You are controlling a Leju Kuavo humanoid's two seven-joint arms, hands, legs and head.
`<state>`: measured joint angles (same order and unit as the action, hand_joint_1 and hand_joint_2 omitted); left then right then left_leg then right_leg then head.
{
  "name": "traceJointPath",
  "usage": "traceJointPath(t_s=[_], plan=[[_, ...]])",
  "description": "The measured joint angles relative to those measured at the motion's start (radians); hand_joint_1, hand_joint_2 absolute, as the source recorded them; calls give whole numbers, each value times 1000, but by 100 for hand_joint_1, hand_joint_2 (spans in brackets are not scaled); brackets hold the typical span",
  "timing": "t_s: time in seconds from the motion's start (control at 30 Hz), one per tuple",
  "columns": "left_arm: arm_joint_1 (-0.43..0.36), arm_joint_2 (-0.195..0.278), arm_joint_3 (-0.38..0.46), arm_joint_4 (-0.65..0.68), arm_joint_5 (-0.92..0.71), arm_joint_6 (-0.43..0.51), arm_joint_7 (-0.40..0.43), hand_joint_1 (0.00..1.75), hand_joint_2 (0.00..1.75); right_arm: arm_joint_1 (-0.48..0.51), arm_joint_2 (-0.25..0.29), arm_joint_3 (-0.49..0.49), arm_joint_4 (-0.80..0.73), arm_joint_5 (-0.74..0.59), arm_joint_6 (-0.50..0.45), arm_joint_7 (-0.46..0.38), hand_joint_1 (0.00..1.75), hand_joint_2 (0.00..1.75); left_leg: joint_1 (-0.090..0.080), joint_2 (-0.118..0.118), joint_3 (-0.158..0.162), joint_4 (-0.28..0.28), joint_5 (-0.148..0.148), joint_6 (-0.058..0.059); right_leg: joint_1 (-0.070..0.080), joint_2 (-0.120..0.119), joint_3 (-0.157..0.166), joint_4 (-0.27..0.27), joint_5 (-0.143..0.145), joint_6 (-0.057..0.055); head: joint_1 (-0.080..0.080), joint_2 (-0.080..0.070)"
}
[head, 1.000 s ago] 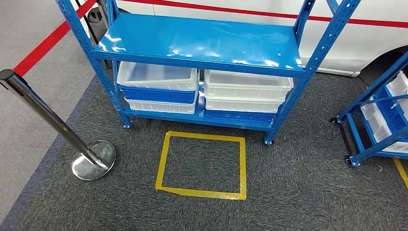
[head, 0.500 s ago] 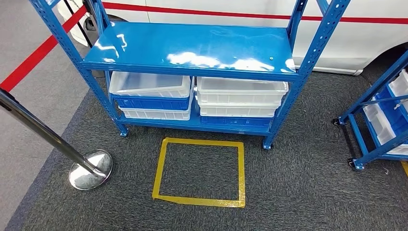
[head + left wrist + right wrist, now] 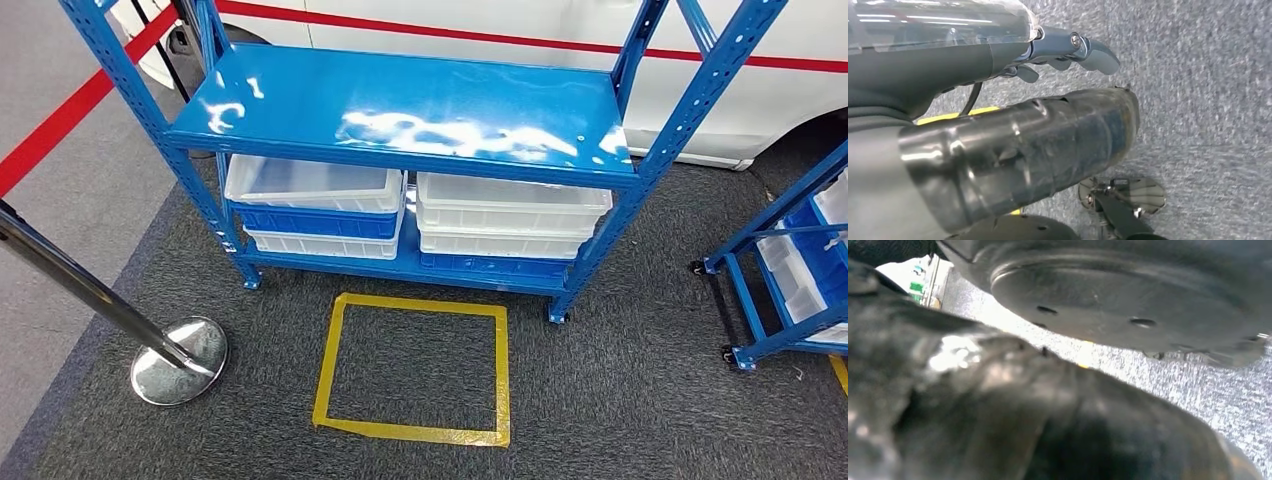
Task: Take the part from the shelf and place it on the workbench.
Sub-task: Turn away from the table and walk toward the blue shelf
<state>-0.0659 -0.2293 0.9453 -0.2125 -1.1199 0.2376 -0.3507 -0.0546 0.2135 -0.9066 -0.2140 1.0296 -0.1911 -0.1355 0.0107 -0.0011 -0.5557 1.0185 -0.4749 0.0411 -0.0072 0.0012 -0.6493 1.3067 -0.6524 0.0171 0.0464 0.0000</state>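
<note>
A blue metal shelf (image 3: 420, 100) stands ahead in the head view, its glossy top board bare. On its lower board sit stacked white and blue bins, one stack at the left (image 3: 312, 185) and one at the right (image 3: 510, 205); their insides are hidden from here. My left hand (image 3: 973, 65) hangs over the grey carpet, with the thick thumb (image 3: 1048, 145) and dark fingers (image 3: 1088, 47) apart and nothing between them. My right hand (image 3: 1023, 405) is a dark blur close to the lens, and how its fingers lie is unclear.
A yellow tape square (image 3: 330, 360) marks the carpet in front of the shelf. A chrome stanchion (image 3: 180, 347) stands at the left with a red barrier belt strung from it. A blue cart (image 3: 790, 270) with bins is at the right. A white vehicle (image 3: 480, 20) is behind.
The whole picture has shifted, so the camera has moved: the shelf and the yellow square now sit slightly left and lower in view. Nothing on the shelf has moved.
</note>
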Motion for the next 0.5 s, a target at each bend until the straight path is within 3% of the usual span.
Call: traceJointPath(t_s=[0.03, 0.07, 0.13, 0.17, 0.23, 0.3, 0.37, 0.47, 0.5], plan=[[0, 0, 0, 0, 0, 7, 3, 0, 0, 0, 0, 0, 0, 0, 1, 1, 0, 0, 0, -1, 8, 0, -6, -1, -1, 0, -7, -10, 29, 1, 0, 0], [0, 0, 0, 0, 0, 15, 6, 0, 0, 1, 0, -1, 0, 0, 2, 2, 0, 0, 0, -2, 18, 0, -12, -3, -2, 0, 3, -56, 74, 0, 0, 0], [0, -1, 0, 0, -1, 32, 13, 0, 0, 2, -1, -2, 0, 0, 1, 5, 0, 0, -2, -3, 35, 1, -26, -10, 0, 0, 46, -183, 155, -8, 0, 0], [-1, -2, 0, 0, -2, 39, 17, 0, 0, 1, -1, -3, 0, 0, 0, 7, 0, 0, -3, -3, 39, 2, -32, -16, 3, 0, 63, -226, 172, -14, 0, 0], [-5, -3, 0, 0, -4, 56, 27, 0, 0, -1, -1, -5, 0, 2, -2, 13, 0, 0, -5, -3, 41, 0, -38, -26, 9, 0, 75, -254, 169, -23, -1, 0], [-8, -5, 0, 0, -8, 72, 37, 0, 0, -2, 0, -5, 0, 4, -7, 23, 0, 0, -5, -2, 44, 0, -43, -36, 5, 1, 82, -265, 168, -34, -2, 0], [-9, -6, 0, 0, -11, 84, 44, 0, 0, 0, 1, -5, 0, 7, -12, 30, 0, 0, -4, -1, 27, 46, -76, -43, -2, -2, 91, -275, 171, -45, -2, 0], [-9, -6, 0, 0, -13, 106, 56, 0, 131, 0, 2, -5, 0, 11, -15, 39, 0, 0, 0, -1, -71, 233, -162, -53, -3, -5, 95, -277, 168, -53, -3, 0], [-8, -6, 0, 0, -14, 113, 60, 0, 175, 0, 2, -6, 0, 12, -15, 43, 0, 0, 1, -1, -98, 277, -168, -55, -2, -5, 96, -277, 166, -54, -3, 0]])
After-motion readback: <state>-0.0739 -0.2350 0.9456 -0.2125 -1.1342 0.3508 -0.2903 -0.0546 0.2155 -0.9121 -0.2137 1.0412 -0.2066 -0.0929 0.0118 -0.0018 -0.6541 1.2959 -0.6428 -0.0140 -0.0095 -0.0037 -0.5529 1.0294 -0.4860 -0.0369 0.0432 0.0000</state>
